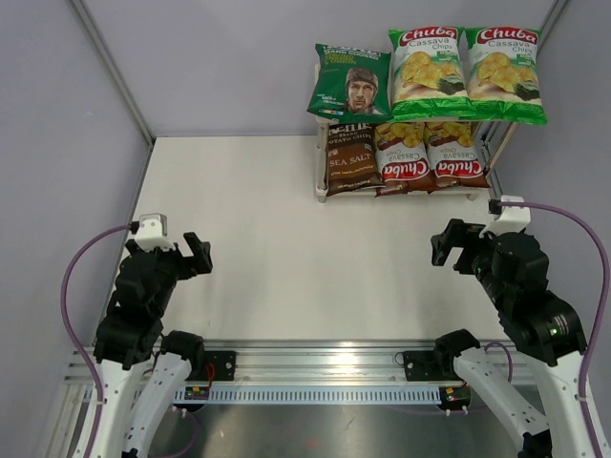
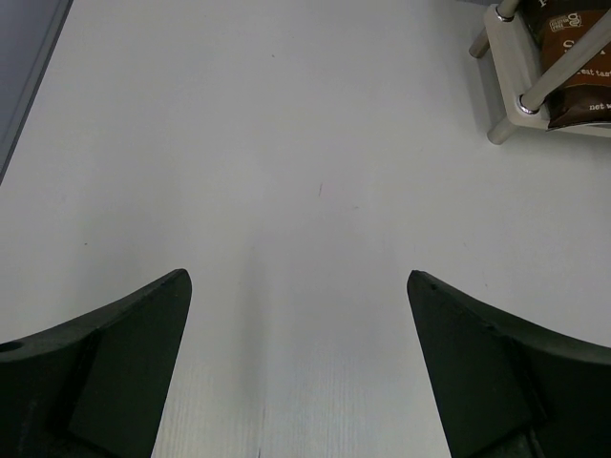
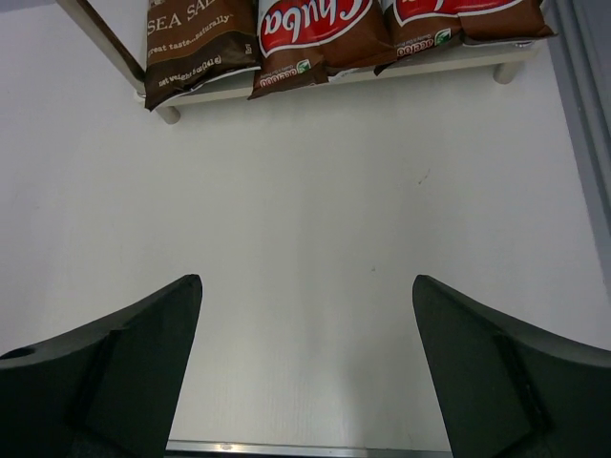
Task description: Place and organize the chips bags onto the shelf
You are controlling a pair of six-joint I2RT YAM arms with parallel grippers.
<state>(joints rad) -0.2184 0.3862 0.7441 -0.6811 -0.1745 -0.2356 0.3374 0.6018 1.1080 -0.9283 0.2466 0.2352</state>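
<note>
The shelf (image 1: pixel 320 167) stands at the far right of the table. On its top board lie the dark green "REAL" bag (image 1: pixel 349 84) and two green-white Chuba bags (image 1: pixel 427 72) (image 1: pixel 503 72). On the lower board lie the dark-brown Sea Salt bag (image 1: pixel 349 158) and two brown Chuba bags (image 1: pixel 405 157) (image 1: pixel 455 156). My left gripper (image 1: pixel 199 256) is open and empty near the front left. My right gripper (image 1: pixel 447 243) is open and empty at the front right, facing the lower board (image 3: pixel 315 84). The left wrist view shows the shelf's corner leg (image 2: pixel 503 57).
Grey walls close in the table on the left, back and right. A metal rail (image 1: pixel 305 367) runs along the near edge between the arm bases. The white tabletop (image 1: pixel 277 229) lies between the arms and the shelf.
</note>
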